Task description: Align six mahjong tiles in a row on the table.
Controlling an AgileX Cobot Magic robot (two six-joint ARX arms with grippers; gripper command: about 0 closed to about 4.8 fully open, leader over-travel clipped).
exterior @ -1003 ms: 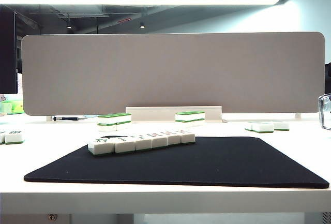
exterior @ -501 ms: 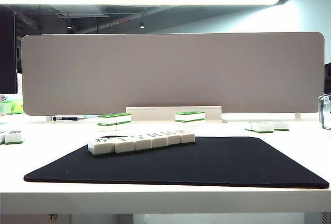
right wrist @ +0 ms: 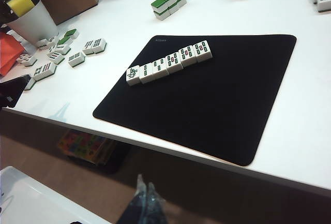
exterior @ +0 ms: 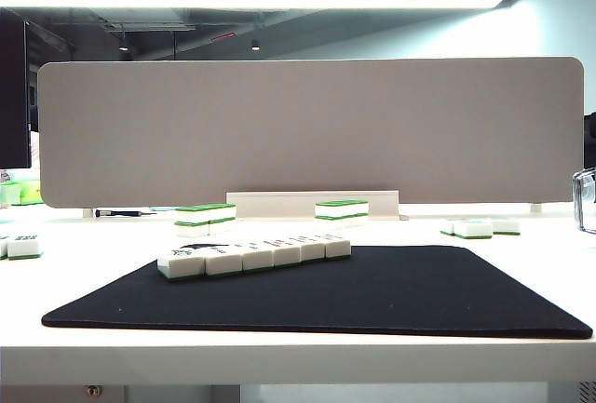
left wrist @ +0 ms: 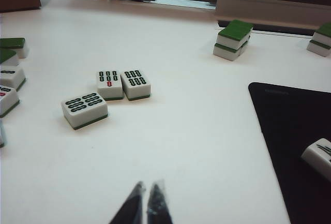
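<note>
The six tiles [exterior: 255,256] lay touching in one straight row on the black mat [exterior: 372,296], near its far left corner, white faces up, green bases down; the row ran slightly slantwise to the mat's front edge. In the right wrist view the same row [right wrist: 169,62] showed a bird-marked tile at one end and bamboo-marked ones after it. The mat rested on the white table [exterior: 279,361], in front of the grey divider [exterior: 317,128].

The left gripper [left wrist: 145,198] hung low over bare table beside the mat's edge [left wrist: 289,131], its jaws pressed together and holding nothing. Near it sat three loose face-up tiles [left wrist: 111,92], two touching and one just apart, and a green-topped stack [left wrist: 232,39] farther off.

The right gripper [right wrist: 145,199] was back off the table's front edge, higher than the tabletop, well apart from the row; its jaws looked closed and empty.

More green-topped tiles [exterior: 207,217] stood behind the mat, and others lay scattered at the table's left [right wrist: 62,53].
</note>
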